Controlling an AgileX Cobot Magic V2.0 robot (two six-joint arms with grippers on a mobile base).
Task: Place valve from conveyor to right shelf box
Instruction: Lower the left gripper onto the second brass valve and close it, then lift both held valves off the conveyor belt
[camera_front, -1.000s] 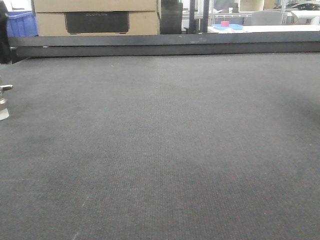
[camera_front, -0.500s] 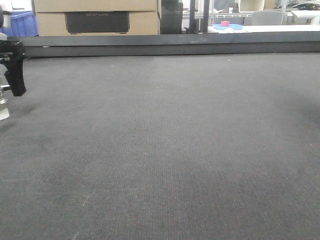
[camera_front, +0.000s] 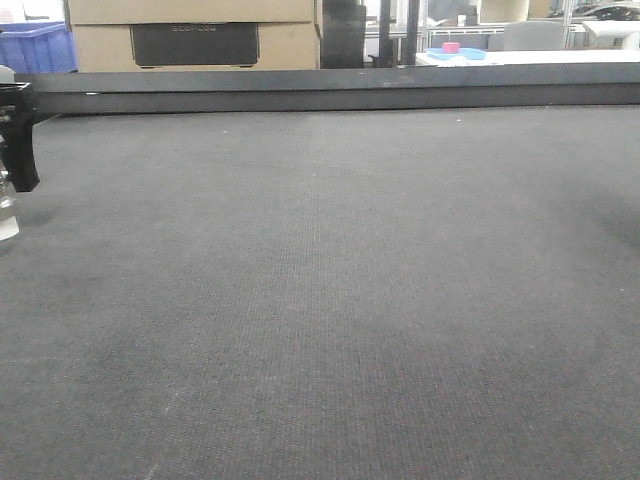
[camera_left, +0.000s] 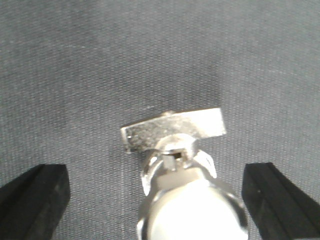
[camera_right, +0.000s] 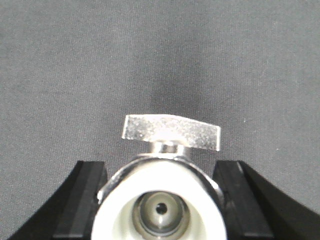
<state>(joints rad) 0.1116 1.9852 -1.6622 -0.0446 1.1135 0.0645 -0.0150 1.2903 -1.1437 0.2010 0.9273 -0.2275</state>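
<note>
A silver valve (camera_left: 172, 132) with a flat lever handle and a white end stands on the dark grey conveyor (camera_left: 100, 60) belt. It sits between the wide-apart black fingers (camera_left: 32, 200) of my left gripper (camera_left: 157, 205), which is open and clear of it on both sides. The front view shows this valve (camera_front: 6, 215) at the far left edge, with one black finger (camera_front: 18, 140) just above it. My right gripper (camera_right: 160, 200) is shut on a second valve (camera_right: 172, 131), fingers pressed against both sides of its body. The right shelf box is out of view.
A dark metal rail (camera_front: 330, 90) runs along the belt's far edge. Behind it stand cardboard boxes (camera_front: 190, 30), a blue crate (camera_front: 40, 45) and a white table (camera_front: 530, 57) holding a blue and pink item.
The left gripper's black finger came into the front view at the left edge, over the valve there, and has since shifted slightly left. The valve stays put.
</note>
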